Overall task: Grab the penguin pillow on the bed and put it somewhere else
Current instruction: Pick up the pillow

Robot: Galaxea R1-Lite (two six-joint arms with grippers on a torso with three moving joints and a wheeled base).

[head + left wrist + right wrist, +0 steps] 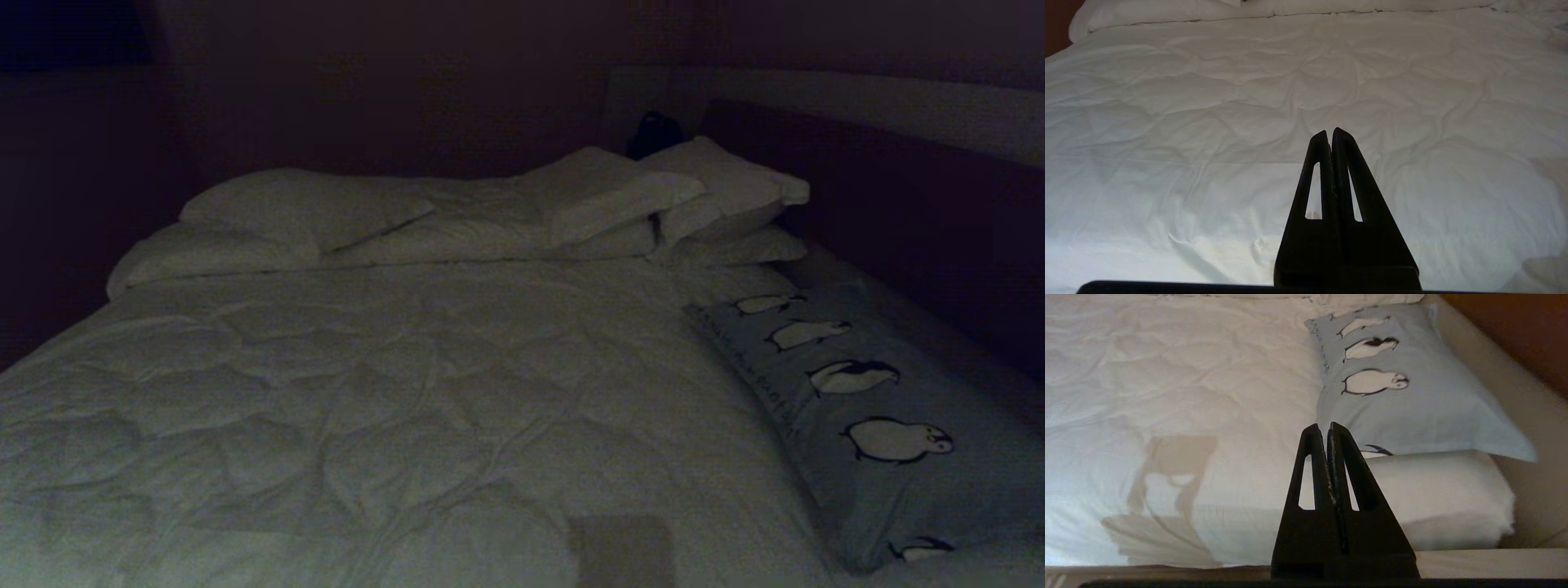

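Right gripper (1327, 426): fingers pressed flat together, nothing between them, hovering at the near side edge of the bed (1167, 396). Left gripper (1329, 132): same state, closed and empty, with only bare white duvet (1249, 102) ahead of it.

Key relation: the penguin pillow (1404, 400) sits ahead of the right fingers and off to their right, apart from them, no contact. Its near end rests on the rolled duvet hem at the near right corner, just past the fingertips. From there the long axis runs straight away from the fingers, along the right edge of the bed beside the padded frame (1527, 486), penguins in a row toward the far side of the bed.

Head view agrees: penguin pillow (865, 408) lies lengthwise on the robot's right side, far end close to the stacked white pillows (718, 204). Neither arm shows there.

Judgement: right arm is clearly nearer, the left has no pillow in its view. Fingers must open first, then go forward-right to pinch the near short end.
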